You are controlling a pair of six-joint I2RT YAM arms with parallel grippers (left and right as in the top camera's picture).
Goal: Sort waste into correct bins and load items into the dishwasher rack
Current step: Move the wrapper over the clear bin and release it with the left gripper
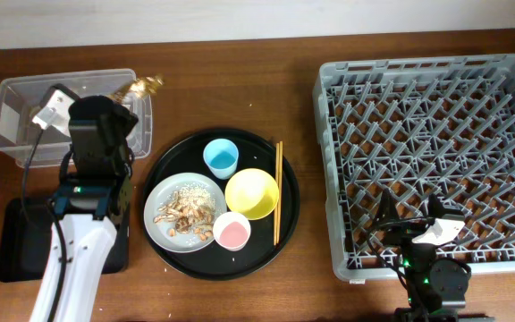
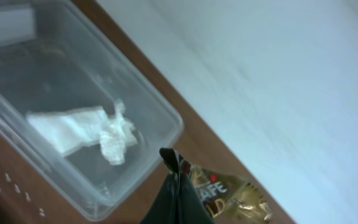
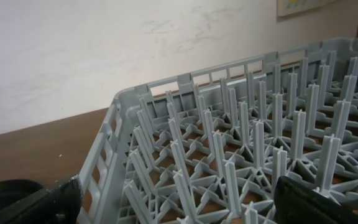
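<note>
My left gripper (image 2: 176,169) is shut on a gold coffee sachet (image 2: 232,198) and holds it up at the right end of the clear plastic box (image 2: 135,93); in the overhead view the sachet (image 1: 143,86) sticks out beyond the box (image 1: 12,134). A crumpled white napkin (image 2: 95,132) lies in that box. The grey plate (image 1: 161,224) carries tan food scraps (image 1: 184,209). The blue cup (image 1: 221,157), yellow bowl (image 1: 252,193), pink cup (image 1: 232,232) and chopsticks (image 1: 278,192) sit beside it. My right gripper (image 3: 179,205) is open and empty over the front left corner of the dishwasher rack (image 1: 436,89).
The dishes stand on a big round black tray (image 1: 161,165) in the middle. A shallow black rectangular tray (image 1: 16,246) lies at the front left, partly under my left arm. A white wall runs behind the table.
</note>
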